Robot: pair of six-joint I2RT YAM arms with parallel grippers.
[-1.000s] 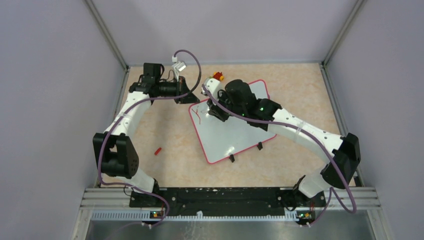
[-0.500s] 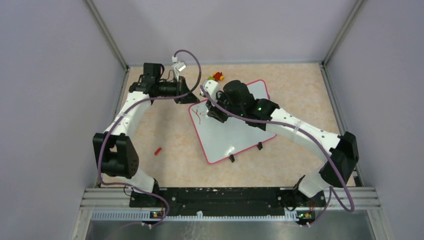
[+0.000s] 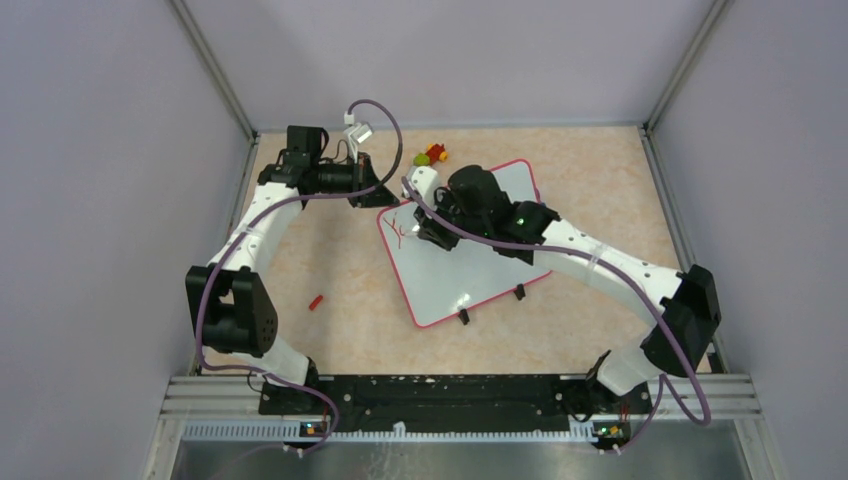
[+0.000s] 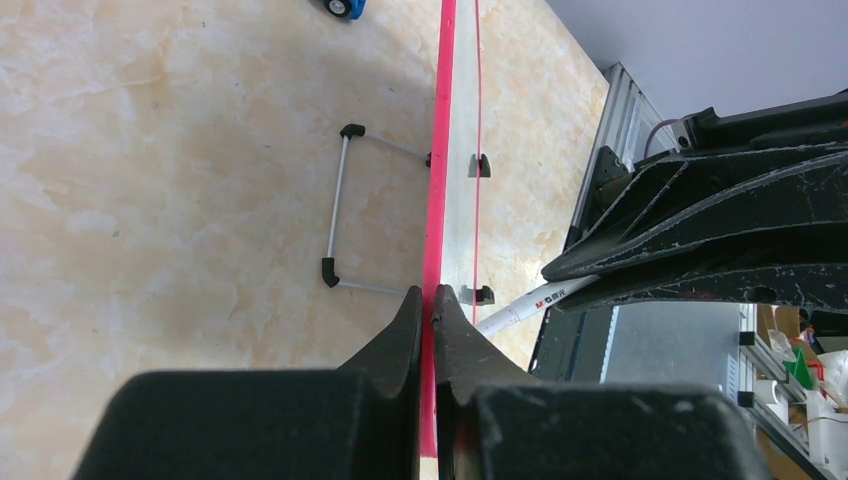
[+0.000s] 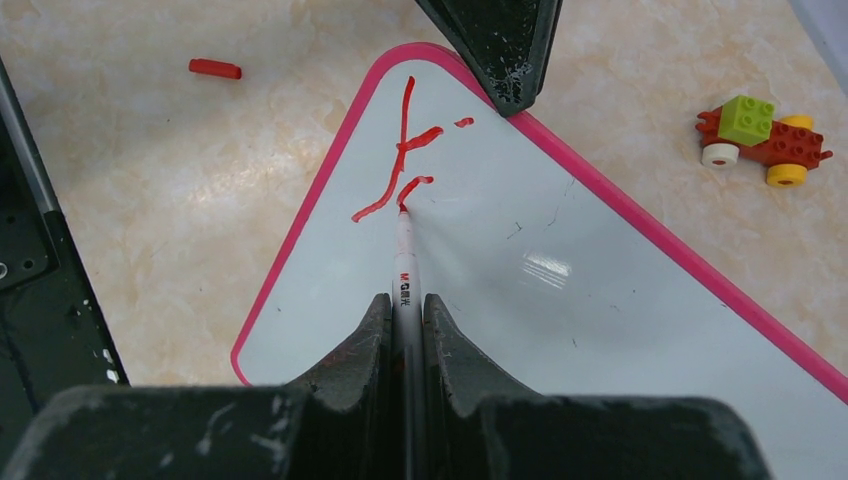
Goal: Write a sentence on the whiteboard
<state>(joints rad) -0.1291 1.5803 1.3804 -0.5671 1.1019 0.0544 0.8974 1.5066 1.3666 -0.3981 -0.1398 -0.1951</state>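
Observation:
The whiteboard point(image 3: 480, 270), glossy white with a pink-red rim, lies tilted on the table. My left gripper point(image 3: 385, 197) is shut on the rim at its far left corner point(image 4: 437, 200), one finger on each side of the board's edge. My right gripper point(image 5: 404, 305) is shut on a white marker point(image 5: 404, 250) whose red tip touches the board. Of the sentence, only red strokes point(image 5: 400, 160) show near that corner: a slanted Y-like shape, a small dash and a short curve at the tip. In the top view the right gripper point(image 3: 425, 228) hovers by these strokes point(image 3: 399, 233).
A toy car of bricks point(image 5: 765, 140) sits beyond the board's far edge. A red marker cap point(image 3: 316, 301) lies on the table left of the board. Two black clips point(image 3: 463, 316) stick out from the board's near edge. A wire stand point(image 4: 340, 215) shows under the board.
The red strokes near the corner have grown by a short curve. The right gripper shifted slightly with the marker. The left gripper stayed put.

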